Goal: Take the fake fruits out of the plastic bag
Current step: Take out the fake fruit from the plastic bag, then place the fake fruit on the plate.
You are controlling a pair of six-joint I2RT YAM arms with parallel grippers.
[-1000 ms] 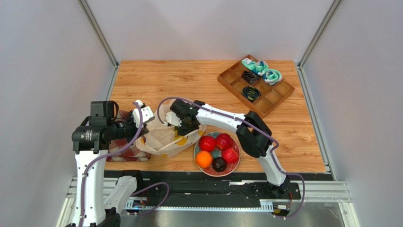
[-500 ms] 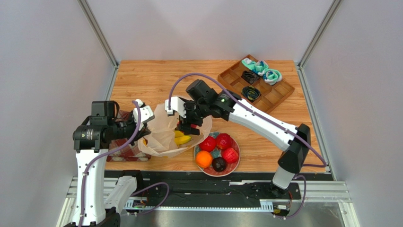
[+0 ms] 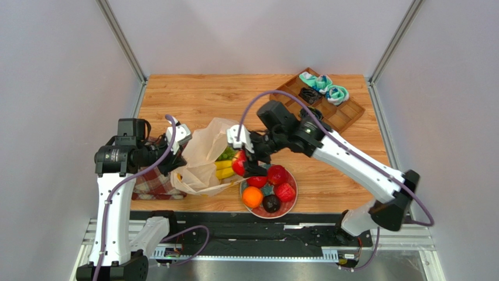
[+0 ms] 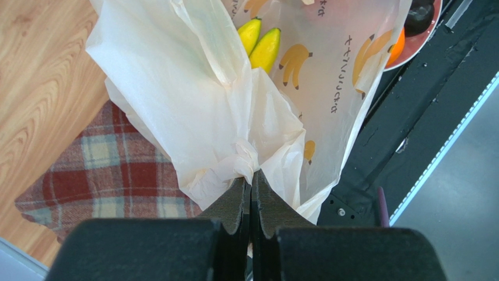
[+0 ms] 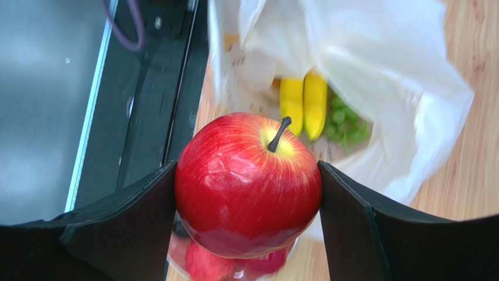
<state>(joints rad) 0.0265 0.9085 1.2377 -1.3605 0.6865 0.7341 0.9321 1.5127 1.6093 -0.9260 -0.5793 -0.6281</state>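
Right gripper (image 5: 246, 175): fingers clamped on red apple (image 5: 234, 205), plate (image 3: 283, 213) under them holding orange (image 3: 252, 197), dark round fruit (image 3: 271, 203) and red ones (image 3: 277, 174). Left gripper (image 4: 252, 190): fingers pinched together on plastic bag (image 4: 193, 99)'s bunched edge. Bananas (image 4: 263, 47) and grapes (image 5: 345, 126) sit in the bag, beyond the fingertips.

Plastic bag (image 3: 202, 158) lies left of plate (image 3: 291, 205).

Print on the plastic bag (image 4: 193, 99): we see one line of dark lettering (image 4: 341, 73) running up and down the film in the left wrist view; we cannot make out the letters.
Signs on the bag: we see orange-yellow banana drawings (image 4: 296, 58) beside that line.
Top edge of the bag: we see a few more dark letters (image 4: 234, 7), cut off and unreadable.
Other views: we read nothing.
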